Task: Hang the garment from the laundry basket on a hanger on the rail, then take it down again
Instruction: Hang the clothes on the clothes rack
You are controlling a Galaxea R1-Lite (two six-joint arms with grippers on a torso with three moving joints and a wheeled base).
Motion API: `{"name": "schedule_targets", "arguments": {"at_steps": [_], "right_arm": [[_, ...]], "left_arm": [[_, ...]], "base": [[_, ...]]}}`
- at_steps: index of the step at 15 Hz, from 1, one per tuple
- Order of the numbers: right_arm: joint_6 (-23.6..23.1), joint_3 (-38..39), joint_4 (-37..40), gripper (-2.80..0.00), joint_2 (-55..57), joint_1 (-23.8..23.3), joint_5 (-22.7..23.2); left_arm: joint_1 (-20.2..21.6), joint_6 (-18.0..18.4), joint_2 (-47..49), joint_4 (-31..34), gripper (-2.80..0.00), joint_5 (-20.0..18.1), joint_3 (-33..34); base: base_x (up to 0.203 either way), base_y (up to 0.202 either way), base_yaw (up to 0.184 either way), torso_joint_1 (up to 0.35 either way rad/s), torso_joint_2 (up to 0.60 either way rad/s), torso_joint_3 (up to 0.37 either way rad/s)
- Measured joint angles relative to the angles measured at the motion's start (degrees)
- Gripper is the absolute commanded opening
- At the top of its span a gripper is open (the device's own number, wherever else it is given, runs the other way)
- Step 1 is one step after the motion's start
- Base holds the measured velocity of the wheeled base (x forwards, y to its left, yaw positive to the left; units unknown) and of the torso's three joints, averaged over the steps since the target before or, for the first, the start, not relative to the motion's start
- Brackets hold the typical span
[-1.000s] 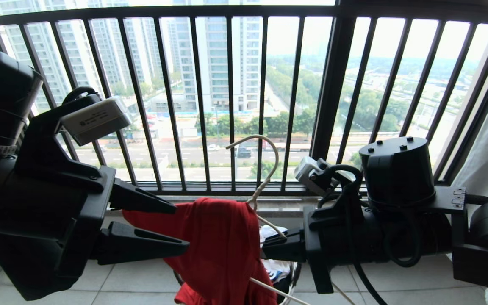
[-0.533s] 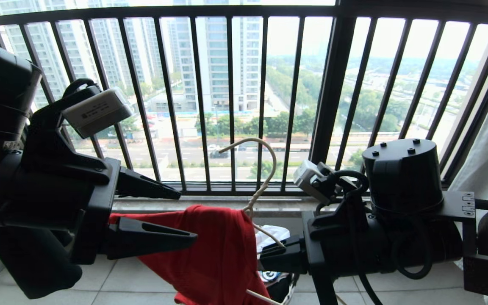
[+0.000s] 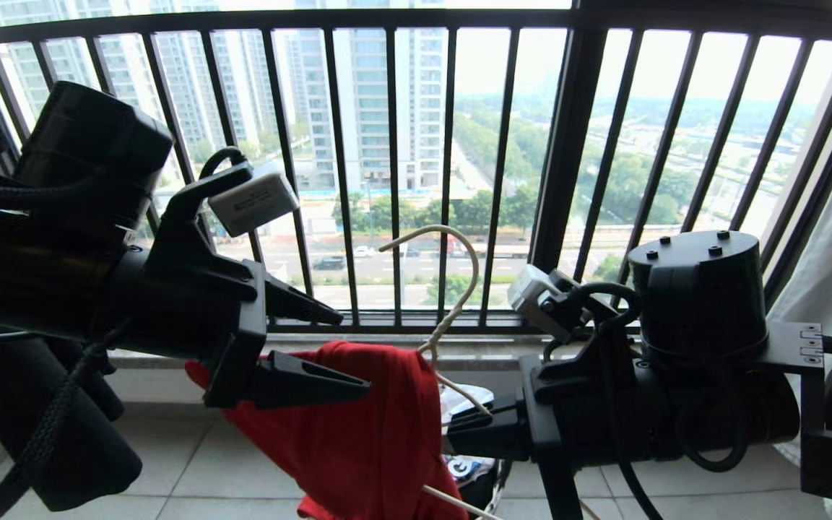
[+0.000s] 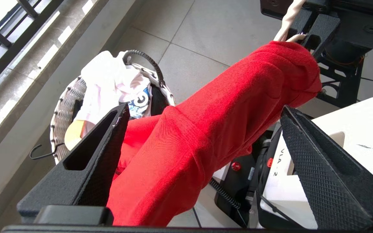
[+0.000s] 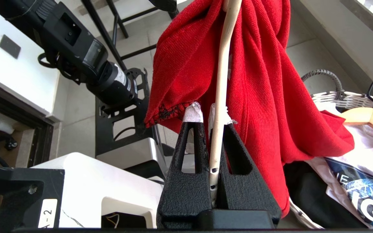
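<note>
**Shirt on hanger, held over the basket**

At centre of the head view, the shirt (image 3: 365, 426) hangs bunched on the hanger (image 3: 452, 303), one shoulder of it stretched out towards 9 o'clock and the rest drooping towards 6 o'clock. The hanger's hook stands up at 12 o'clock of the cloth, against the railing (image 3: 394, 173).

At 3 o'clock of the shirt, the right gripper (image 5: 213, 121) has its fingers pinched tight on the hanger's wire arm, with red cloth hanging just beyond the fingertips.

At 9 o'clock, the left gripper (image 4: 202, 129) has its fingers spread wide, one on each side of the stretched shoulder; whether either pad touches the cloth I cannot tell.

Below the shirt, at 6 o'clock, sits the basket (image 4: 62, 113) on the tiled floor (image 4: 225, 29), close to the sill. It holds a white printed garment (image 4: 108, 84), something black, and a wooden hanger (image 5: 366, 118) at its rim.
</note>
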Motion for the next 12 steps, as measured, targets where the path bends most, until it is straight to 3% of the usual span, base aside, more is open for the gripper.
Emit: {"name": "schedule_targets", "arguments": {"at_steps": [12], "right_arm": [[-0.02, -0.07, -0.16, -2.80, -0.52, -1.24, -0.11]], "left_arm": [[-0.04, 0.17, 5.78, -0.03, 0.00, -2.42, -0.75]], "base": [[0.000, 0.000, 0.000, 0.000, 0.00, 0.000]]}}
